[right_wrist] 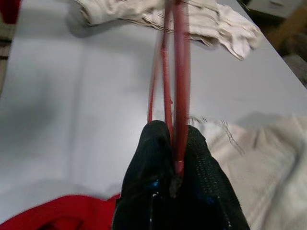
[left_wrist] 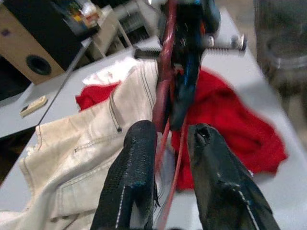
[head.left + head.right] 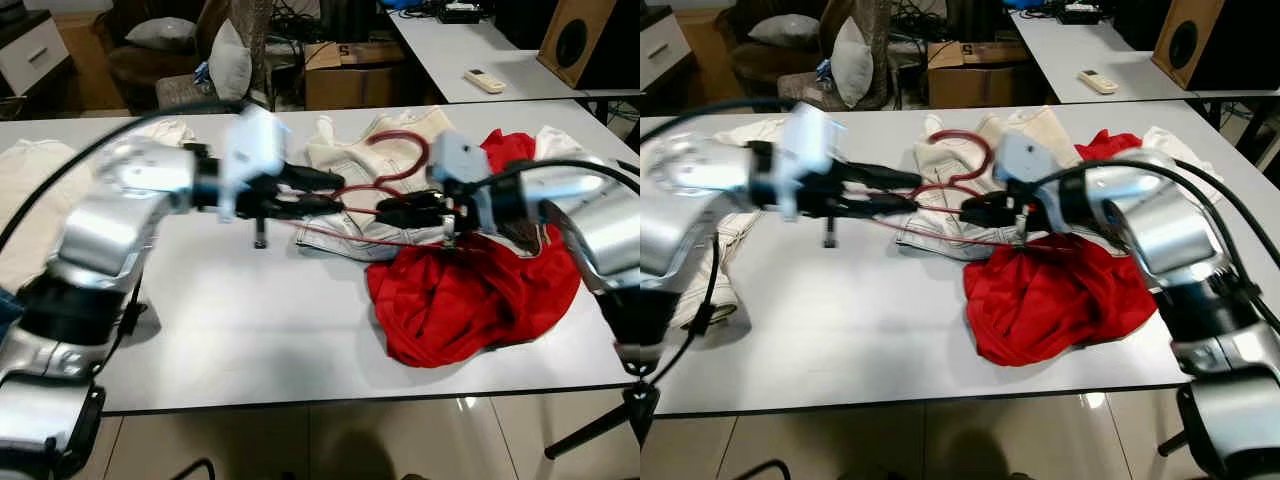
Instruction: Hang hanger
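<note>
Left eye view, surface: a white table [image 3: 260, 330] with a dark edge stands on a glossy tiled floor [image 3: 400, 440].
Clothes on it: a cream garment [image 3: 350, 170] lies at the middle far side, a red garment [image 3: 470, 290] is heaped to its right, and another pale cloth [image 3: 25, 200] sits at the left end.
Room behind: a second white table [image 3: 470, 50] carries a remote control [image 3: 485, 80]; a wooden speaker [image 3: 575, 40] stands at the far right, a cardboard box [image 3: 350, 75] in the middle, and a chair with cushions [image 3: 190, 60] to the left.
Hanger: the dark red hanger [image 3: 385, 175] is held in the air above the cream garment, between the two arms, its hook curving up and away from the robot.
Right gripper [image 1: 175, 167]: the fingers [image 1: 148, 182] are pressed tight together, clamping the hanger's thin red bars, seen plainly in the right wrist view.
Left gripper [image 2: 168, 143]: its fingers [image 2: 132, 167] stand a little apart with the hanger's red wire running between them; whether they touch the wire cannot be told.
</note>
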Available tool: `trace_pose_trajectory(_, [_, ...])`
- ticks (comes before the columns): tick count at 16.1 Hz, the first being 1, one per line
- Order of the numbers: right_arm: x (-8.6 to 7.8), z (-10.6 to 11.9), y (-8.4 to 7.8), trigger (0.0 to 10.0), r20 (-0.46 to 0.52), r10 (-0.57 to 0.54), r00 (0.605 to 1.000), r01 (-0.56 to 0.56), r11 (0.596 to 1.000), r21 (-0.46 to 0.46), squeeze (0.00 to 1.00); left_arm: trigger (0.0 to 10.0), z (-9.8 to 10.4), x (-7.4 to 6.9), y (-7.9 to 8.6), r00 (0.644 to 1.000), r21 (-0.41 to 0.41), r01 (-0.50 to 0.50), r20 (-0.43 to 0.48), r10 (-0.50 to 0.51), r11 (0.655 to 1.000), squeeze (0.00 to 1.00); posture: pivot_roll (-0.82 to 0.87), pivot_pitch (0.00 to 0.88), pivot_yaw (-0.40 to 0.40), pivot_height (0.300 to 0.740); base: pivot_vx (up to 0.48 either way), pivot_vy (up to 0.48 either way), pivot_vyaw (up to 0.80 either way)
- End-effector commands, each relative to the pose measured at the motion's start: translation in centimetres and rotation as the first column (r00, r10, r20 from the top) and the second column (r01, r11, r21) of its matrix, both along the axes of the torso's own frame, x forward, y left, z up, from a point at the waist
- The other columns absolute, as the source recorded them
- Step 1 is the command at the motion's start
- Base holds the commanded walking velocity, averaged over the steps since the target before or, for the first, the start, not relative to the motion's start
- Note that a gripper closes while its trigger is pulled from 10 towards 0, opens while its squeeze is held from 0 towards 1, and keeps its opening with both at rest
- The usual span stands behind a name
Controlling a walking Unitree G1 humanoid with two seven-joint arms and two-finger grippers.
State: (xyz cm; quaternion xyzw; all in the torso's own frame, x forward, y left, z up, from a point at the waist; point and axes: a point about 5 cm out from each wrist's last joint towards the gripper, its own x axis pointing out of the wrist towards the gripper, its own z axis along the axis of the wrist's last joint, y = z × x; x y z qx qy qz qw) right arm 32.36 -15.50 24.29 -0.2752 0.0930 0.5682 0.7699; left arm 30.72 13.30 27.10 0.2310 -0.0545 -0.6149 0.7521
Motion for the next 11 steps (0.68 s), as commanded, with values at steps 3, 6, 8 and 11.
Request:
trace_pose_trajectory(3, [-1.5,1.4,-1.9,0.0,0.041,-0.188,0.981,0.18,0.974,0.14,0.0,10.0,-0.8,-1.4,2.5,0.979,-0.205,-0.201,-0.065,0.191,0.958,1.0,-0.09,0.0,0.069,0.74,0.0,0.0,0.0])
trace_pose_trajectory(6, [-3.0,0.6,-2.1,0.0,0.002,-0.337,0.942,0.325,0.91,0.257,0.0,10.0,-3.0,-1.8,3.8,0.888,-0.267,-0.46,-0.145,0.437,0.847,0.29,-0.1,0.0,0.086,0.74,0.0,0.0,0.0])
trace_pose_trajectory(8, [-4.0,-0.1,-1.1,0.0,-0.039,-0.407,0.912,0.395,0.852,0.344,0.0,10.0,-5.0,-1.9,4.1,0.781,-0.264,-0.624,-0.184,0.597,0.736,0.0,-0.1,0.0,0.089,0.74,0.0,0.0,0.0])
trace_pose_trajectory(11, [-6.2,-3.1,-0.5,0.0,-0.127,-0.561,0.818,0.56,0.728,0.395,0.0,10.0,-9.5,-3.8,4.5,0.513,-0.205,-0.856,-0.239,0.824,0.474,0.0,-0.09,0.0,0.099,0.74,0.0,0.0,0.0])
